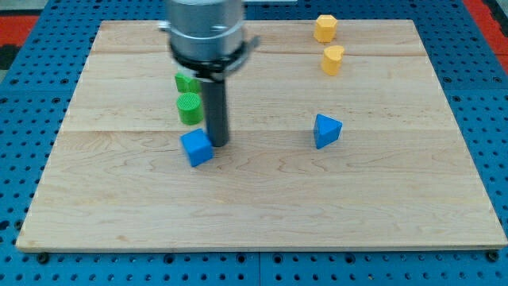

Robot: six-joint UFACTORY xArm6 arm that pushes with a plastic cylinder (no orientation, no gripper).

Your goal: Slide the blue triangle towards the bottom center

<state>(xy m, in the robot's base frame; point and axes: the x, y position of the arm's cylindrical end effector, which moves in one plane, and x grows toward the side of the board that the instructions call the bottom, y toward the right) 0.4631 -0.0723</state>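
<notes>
The blue triangle lies on the wooden board, right of the middle. My tip rests on the board left of the middle, far to the view's left of the blue triangle. It touches or nearly touches the upper right side of a blue cube. The dark rod rises from the tip to the arm's grey round body at the view's top.
A green cylinder stands just left of the rod, with another green block behind it, partly hidden by the arm. Two yellow blocks sit at the top right, one above the other. Blue pegboard surrounds the board.
</notes>
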